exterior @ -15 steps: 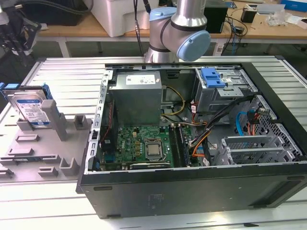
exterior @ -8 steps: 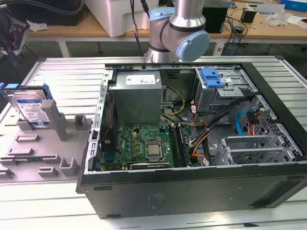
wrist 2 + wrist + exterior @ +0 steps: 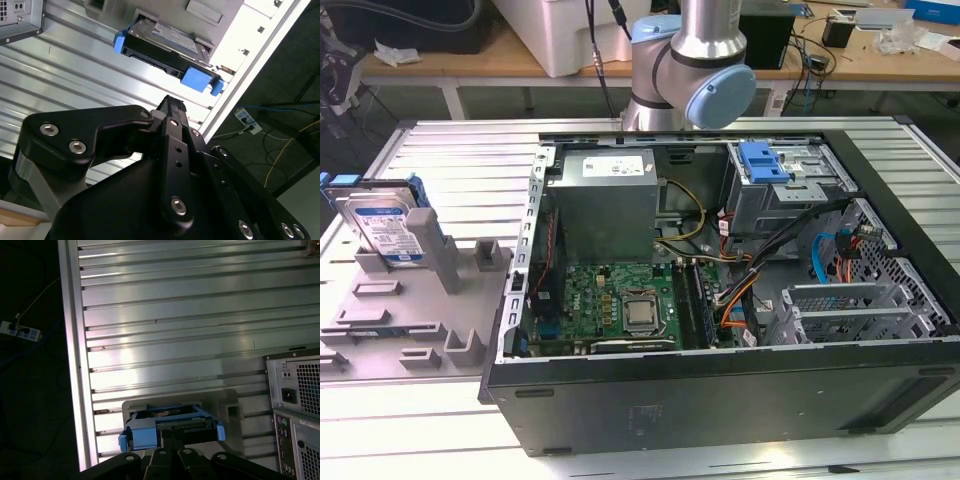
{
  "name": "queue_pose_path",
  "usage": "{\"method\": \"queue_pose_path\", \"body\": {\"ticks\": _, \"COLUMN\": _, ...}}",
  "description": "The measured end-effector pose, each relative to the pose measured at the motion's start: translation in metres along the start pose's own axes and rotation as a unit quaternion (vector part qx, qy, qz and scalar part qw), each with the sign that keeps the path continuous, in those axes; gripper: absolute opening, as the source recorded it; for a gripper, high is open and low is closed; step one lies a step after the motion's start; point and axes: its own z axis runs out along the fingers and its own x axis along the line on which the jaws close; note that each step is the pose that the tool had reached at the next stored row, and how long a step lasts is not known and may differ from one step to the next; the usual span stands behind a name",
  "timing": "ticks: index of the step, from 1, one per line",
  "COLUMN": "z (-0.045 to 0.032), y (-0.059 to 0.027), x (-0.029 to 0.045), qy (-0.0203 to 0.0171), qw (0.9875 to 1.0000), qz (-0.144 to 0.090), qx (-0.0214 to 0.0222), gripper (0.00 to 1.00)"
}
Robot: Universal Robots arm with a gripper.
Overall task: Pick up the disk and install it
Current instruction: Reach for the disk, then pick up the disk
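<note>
The disk (image 3: 388, 225) is a silver hard drive with a white-and-blue label and blue side rails. It stands tilted on edge in a grey holder (image 3: 450, 265) on the table at the exterior view's left. In both wrist views the disk (image 3: 165, 47) (image 3: 170, 421) lies ahead of my black gripper (image 3: 172, 107) (image 3: 170, 435). The gripper is shut with nothing in it and hangs clear of the disk. The arm's base joints (image 3: 690, 70) rise behind the computer case.
An open black computer case (image 3: 720, 390) lies on the slatted metal table (image 3: 430, 145), with motherboard, power supply and cables exposed. A grey drive cage topped by a blue bracket (image 3: 765, 162) sits at its far right. The table edge (image 3: 75, 365) and a power strip (image 3: 20, 331) lie beyond the disk.
</note>
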Motion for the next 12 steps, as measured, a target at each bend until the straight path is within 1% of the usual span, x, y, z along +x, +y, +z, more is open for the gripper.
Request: {"method": "queue_pose_path", "body": {"ticks": 12, "z": 0.0, "y": -0.0001, "x": 0.0011, "qy": 0.0, "qw": 1.0, "qz": 0.0, "qx": 0.0, "gripper": 0.11}}
